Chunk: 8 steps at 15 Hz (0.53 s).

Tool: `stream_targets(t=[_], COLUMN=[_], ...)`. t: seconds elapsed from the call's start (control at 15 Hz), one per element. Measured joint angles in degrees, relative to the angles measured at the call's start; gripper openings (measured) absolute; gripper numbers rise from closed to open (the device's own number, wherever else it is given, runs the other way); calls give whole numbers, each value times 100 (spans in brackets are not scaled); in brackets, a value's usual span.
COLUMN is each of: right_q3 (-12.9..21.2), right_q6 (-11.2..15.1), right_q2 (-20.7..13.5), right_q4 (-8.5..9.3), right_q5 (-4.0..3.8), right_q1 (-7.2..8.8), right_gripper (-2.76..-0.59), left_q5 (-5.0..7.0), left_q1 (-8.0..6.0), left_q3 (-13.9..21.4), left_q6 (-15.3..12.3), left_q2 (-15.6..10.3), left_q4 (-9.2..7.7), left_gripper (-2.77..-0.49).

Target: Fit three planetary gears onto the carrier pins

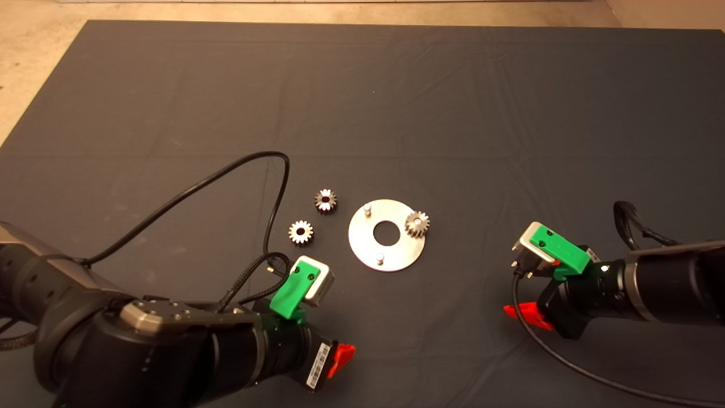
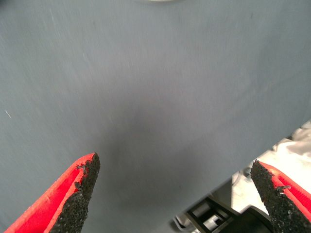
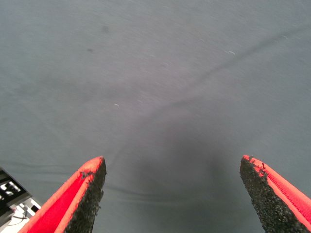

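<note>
The shiny round carrier disc [image 1: 387,249] lies on the mat near the middle. One planetary gear [image 1: 417,224] sits at its right rim over a pin. Two carrier pins stand bare: one at the far left [image 1: 367,209] and one at the near side [image 1: 380,259]. Two more gears lie loose on the mat left of the disc, one farther [image 1: 325,200] and one nearer [image 1: 301,232]. My left gripper [image 2: 175,165] hovers open over bare mat, near and left of the disc. My right gripper [image 3: 172,162] is open and empty, well to the right of the disc.
A black cable [image 1: 226,170] loops over the mat just left of the loose gears. Another cable [image 1: 566,362] trails from the right arm toward the near edge. Beige floor [image 1: 34,68] borders the mat at the far left.
</note>
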Motion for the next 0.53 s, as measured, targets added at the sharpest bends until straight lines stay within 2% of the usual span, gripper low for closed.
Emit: stream_targets(t=[0.13, 0.27, 0.47, 0.53], right_q3=[0, 2, 2, 2], right_q6=[0, 0, 0, 0], right_q2=[-94, -89, -89, -89], right_q4=[0, 0, 0, 0], right_q5=[-11, -3, 11, 11], right_q1=[0, 0, -2, -2], right_gripper=[-133, -133, -133, -133], left_q5=[-2, -2, 2, 0], left_q1=[-123, -180, -205, -232], left_q3=[0, -5, -61, -116], left_q6=[303, 818, 1983, 2238], left_q2=[-68, -250, -737, -866], left_q4=[2, 2, -2, 0], left_gripper=[-104, -104, -104, -104])
